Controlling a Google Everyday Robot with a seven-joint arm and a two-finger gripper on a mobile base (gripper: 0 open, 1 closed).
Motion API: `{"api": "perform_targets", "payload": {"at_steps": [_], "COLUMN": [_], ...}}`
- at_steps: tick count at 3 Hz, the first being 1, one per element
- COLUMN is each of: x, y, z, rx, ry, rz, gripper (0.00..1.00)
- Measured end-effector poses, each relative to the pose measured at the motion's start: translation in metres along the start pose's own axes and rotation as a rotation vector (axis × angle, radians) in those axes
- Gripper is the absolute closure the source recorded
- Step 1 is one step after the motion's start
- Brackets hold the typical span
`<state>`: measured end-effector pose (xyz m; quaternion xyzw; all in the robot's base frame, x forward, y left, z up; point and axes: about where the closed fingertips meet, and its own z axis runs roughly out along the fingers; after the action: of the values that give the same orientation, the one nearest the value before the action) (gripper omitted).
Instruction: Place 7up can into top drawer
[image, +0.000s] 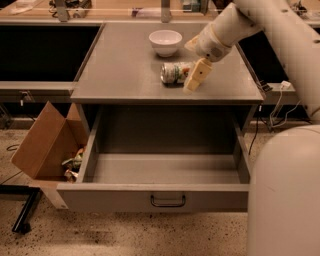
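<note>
The 7up can (175, 73) lies on its side on the grey counter top (125, 75), just in front of the white bowl (165, 42). My gripper (195, 77) hangs from the white arm at the can's right end, its cream fingers (197, 75) pointing down and overlapping that end. The top drawer (165, 172) is pulled fully open below the counter; its inside is bare and its dark handle (168, 201) sits at the centre of the front panel.
A brown cardboard box (45, 142) with scraps in it leans against the drawer's left side on the speckled floor. The robot's white body (285, 195) fills the lower right. Cables hang at the right.
</note>
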<state>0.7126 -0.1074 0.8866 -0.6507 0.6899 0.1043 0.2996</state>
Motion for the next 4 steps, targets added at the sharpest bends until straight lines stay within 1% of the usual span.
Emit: {"api": "perform_targets", "payload": {"at_steps": [1, 2, 3, 4], "x": [-0.003, -0.001, -0.002, -0.006], "y": [-0.006, -0.010, -0.013, -0.012], "z": [0.022, 0.042, 0.052, 0.057], "rx": [-0.026, -0.051, -0.059, -0.065], "ry": [0.015, 0.044, 0.063, 0.080], "rz": [0.019, 0.041, 0.050, 0.039], "gripper": [0.00, 0.18, 0.41, 0.63]}}
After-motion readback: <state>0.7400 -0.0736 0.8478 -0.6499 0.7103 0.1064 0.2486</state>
